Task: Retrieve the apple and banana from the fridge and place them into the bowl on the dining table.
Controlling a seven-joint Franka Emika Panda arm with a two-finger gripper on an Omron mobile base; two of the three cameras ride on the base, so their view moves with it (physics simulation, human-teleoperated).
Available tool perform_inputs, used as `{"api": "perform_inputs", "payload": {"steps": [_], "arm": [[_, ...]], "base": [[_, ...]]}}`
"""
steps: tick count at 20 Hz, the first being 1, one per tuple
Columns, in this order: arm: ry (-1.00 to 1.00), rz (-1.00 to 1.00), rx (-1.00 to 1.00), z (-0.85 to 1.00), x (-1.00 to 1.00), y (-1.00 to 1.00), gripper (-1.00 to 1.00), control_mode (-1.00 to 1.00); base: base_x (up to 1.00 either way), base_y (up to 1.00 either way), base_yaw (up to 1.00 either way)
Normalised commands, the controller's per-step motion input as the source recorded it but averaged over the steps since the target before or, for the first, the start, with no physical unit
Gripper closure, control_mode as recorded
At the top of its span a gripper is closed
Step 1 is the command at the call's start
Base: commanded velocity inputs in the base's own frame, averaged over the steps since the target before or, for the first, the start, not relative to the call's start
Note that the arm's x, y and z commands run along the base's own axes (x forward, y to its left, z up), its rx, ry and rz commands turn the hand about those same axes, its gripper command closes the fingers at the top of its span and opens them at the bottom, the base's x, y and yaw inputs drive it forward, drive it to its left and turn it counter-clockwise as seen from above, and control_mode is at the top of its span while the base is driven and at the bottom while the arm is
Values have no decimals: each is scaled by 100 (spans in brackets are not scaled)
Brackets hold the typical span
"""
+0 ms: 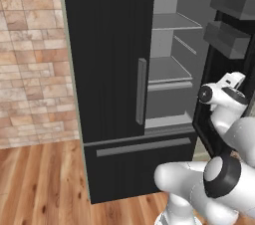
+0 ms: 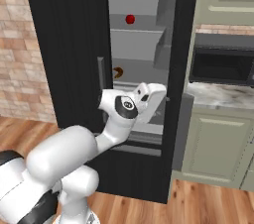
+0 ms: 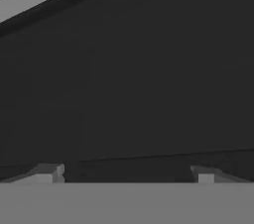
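Reaching into the open fridge

Jaws (image 3: 124, 174) are standing wide and empty, hovering close to the dark face of the fridge (image 1: 107, 69). Inside it, the apple (image 2: 130, 19) is sitting on an upper shelf — the banana (image 2: 118, 73) is lying one shelf lower.

We find no readable text, labels, brands, numbers or signs: none on the fridge (image 1: 107, 69) at frame centre, none on the microwave (image 2: 221, 64) at right.

Brick wall (image 1: 30, 55), wood floor (image 1: 40, 184); black microwave (image 2: 223, 64) on marbled bench (image 2: 218, 95), sage cabinets (image 2: 218, 143), probably right of gripper.
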Motion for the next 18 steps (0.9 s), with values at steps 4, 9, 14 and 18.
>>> {"api": "perform_inputs", "payload": {"steps": [4, 9, 14, 18], "arm": [[1, -11, 0, 88, -43, 8, -100, -100], [16, -2, 5, 75, -10, 75, -100, -100], [17, 0, 29, 31, -2, 96, -100, -100], [2, 0, 41, 0, 0, 79, -100, -100]], "base": [[0, 0, 0], [0, 0, 0], [0, 0, 0], [0, 0, 0]]}}
